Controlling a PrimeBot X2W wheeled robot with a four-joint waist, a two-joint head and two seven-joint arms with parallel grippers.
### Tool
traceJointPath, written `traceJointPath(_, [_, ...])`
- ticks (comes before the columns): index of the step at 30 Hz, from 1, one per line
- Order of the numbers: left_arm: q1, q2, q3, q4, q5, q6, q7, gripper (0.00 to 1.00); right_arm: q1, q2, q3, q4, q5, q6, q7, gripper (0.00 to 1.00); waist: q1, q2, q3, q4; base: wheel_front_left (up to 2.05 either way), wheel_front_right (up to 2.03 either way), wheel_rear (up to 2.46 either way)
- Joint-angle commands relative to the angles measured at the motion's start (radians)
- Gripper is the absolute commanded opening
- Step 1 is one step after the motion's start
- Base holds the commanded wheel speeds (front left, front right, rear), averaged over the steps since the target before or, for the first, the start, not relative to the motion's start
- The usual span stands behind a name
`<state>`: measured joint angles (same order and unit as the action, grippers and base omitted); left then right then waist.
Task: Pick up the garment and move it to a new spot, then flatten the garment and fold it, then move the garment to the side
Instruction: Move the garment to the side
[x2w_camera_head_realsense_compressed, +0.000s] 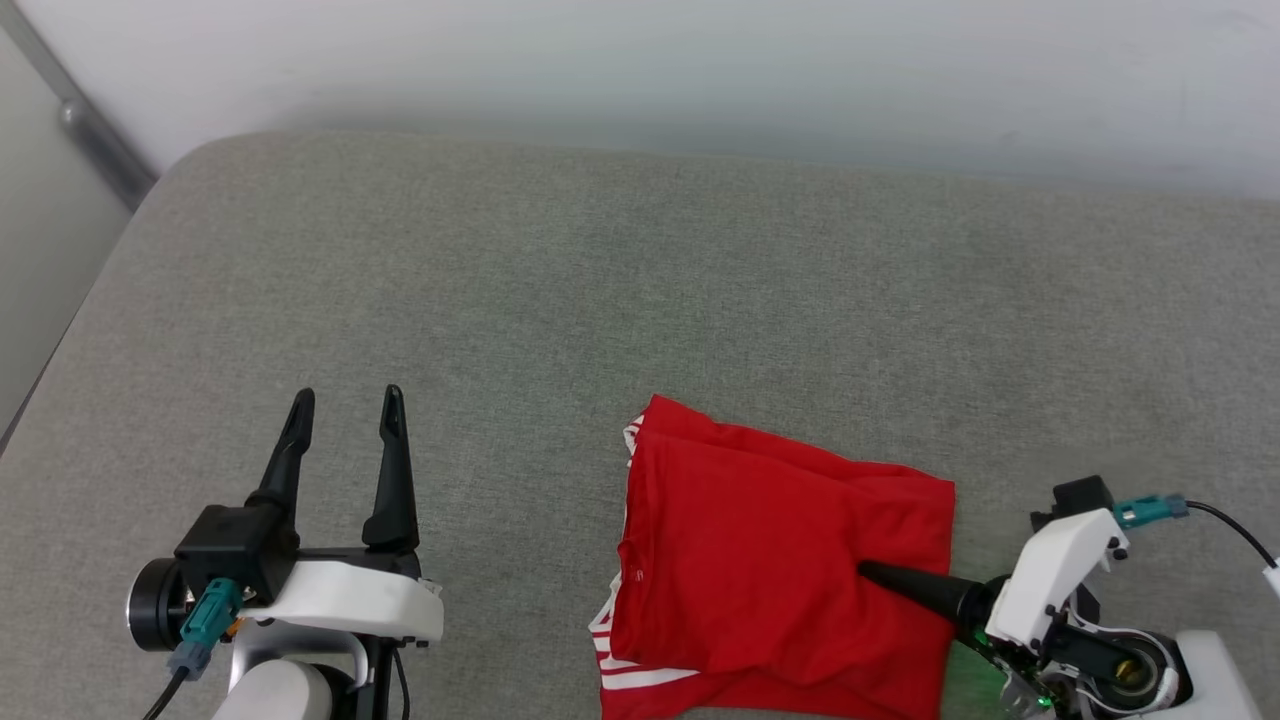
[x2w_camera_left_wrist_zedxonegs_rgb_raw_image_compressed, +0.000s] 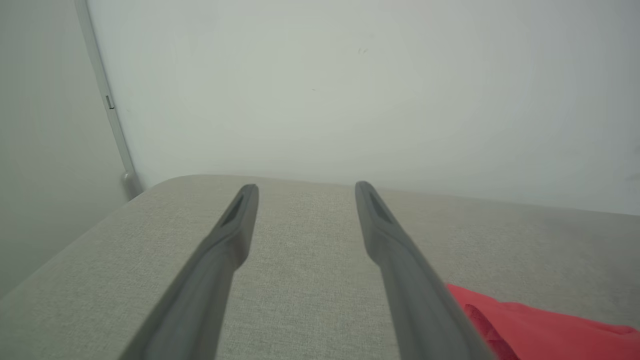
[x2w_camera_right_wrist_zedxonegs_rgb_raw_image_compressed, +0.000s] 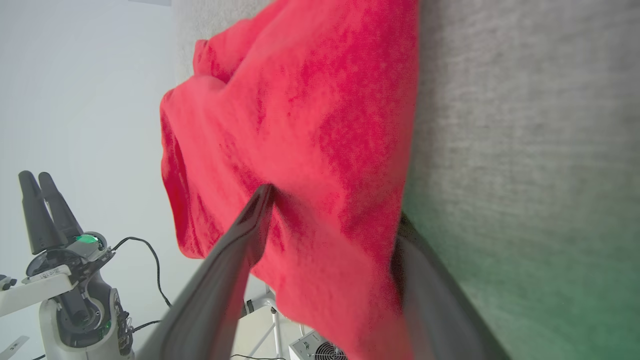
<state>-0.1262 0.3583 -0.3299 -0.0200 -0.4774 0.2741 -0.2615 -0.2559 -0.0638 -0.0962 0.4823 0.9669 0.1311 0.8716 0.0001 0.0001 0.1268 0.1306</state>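
Right end effector (x2w_camera_head_realsense_compressed: 872, 574) astride the folded red jersey (x2w_camera_head_realsense_compressed: 760, 540), lower right of head view.
Its wrist view reveals spread fingers (x2w_camera_right_wrist_zedxonegs_rgb_raw_image_compressed: 235, 250), one above the cloth, one beneath; left end effector (x2w_camera_head_realsense_compressed: 347, 400) released, lower left.

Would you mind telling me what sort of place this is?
Probably an indoor test room: a grey fabric-covered table against a plain white wall, with a folded red shirt on it.
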Motion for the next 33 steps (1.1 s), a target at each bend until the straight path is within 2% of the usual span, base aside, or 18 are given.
traceJointPath(1, [-0.012,-0.009,0.004,0.006,0.008,-0.006,-0.005,1.00,-0.008,0.008,0.016,0.014,0.009,-0.001,-0.005,0.13,-0.0001,-0.0001,0.003,0.006,0.00,0.00,0.00])
traceJointPath(2, [-0.012,-0.012,0.006,0.011,0.010,-0.010,-0.005,1.00,-0.009,0.008,0.026,0.016,0.013,-0.001,-0.011,0.00,-0.0001,-0.0001,0.000,0.007,0.00,0.00,0.00])
traceJointPath(6, [0.003,-0.023,0.015,0.026,0.021,-0.019,-0.004,1.00,-0.013,-0.023,0.074,-0.018,0.011,0.000,-0.055,0.00,-0.0001,-0.0001,-0.027,-0.004,0.00,0.00,0.00])
traceJointPath(11, [0.021,-0.022,0.011,0.037,0.036,-0.034,-0.004,1.00,0.002,-0.091,0.177,-0.079,-0.057,0.000,-0.130,0.00,-0.0001,-0.0001,-0.077,-0.047,0.00,0.00,0.00])
traceJointPath(18, [0.037,-0.014,-0.005,0.030,0.041,-0.042,0.001,1.00,-0.015,-0.196,0.297,-0.070,-0.249,-0.001,-0.198,0.00,-0.0001,-0.0001,-0.106,-0.188,0.00,0.00,0.00])
traceJointPath(20, [0.034,-0.018,-0.008,0.020,0.037,-0.044,-0.001,1.00,-0.028,-0.220,0.303,-0.056,-0.294,-0.001,-0.212,0.00,-0.0001,-0.0001,-0.097,-0.238,0.00,0.00,0.00])
traceJointPath(21, [0.034,-0.018,-0.008,0.020,0.037,-0.044,-0.001,1.00,-0.028,-0.220,0.303,-0.056,-0.294,-0.001,-0.212,0.00,-0.0001,-0.0001,-0.097,-0.238,0.00,0.00,0.00])
traceJointPath(22, [0.024,-0.016,-0.010,0.008,0.039,-0.045,0.000,1.00,-0.046,-0.236,0.307,-0.041,-0.328,-0.001,-0.217,0.00,-0.0001,-0.0001,-0.076,-0.292,0.00,0.00,0.00])
traceJointPath(23, [0.024,-0.016,-0.010,0.008,0.039,-0.045,0.000,1.00,-0.046,-0.236,0.307,-0.041,-0.328,-0.001,-0.217,0.00,-0.0001,-0.0001,-0.076,-0.292,0.00,0.00,0.00])
traceJointPath(28, [-0.016,-0.006,-0.015,-0.020,0.051,-0.053,0.009,1.00,-0.108,-0.269,0.295,0.006,-0.384,-0.001,-0.255,0.00,-0.0001,-0.0001,-0.009,-0.413,0.00,0.00,0.00])
traceJointPath(33, [-0.109,0.015,-0.030,-0.061,0.079,-0.073,0.034,1.00,-0.214,-0.312,0.264,0.045,-0.456,-0.001,-0.319,0.00,-0.0001,-0.0001,0.096,-0.453,0.00,0.00,0.00])
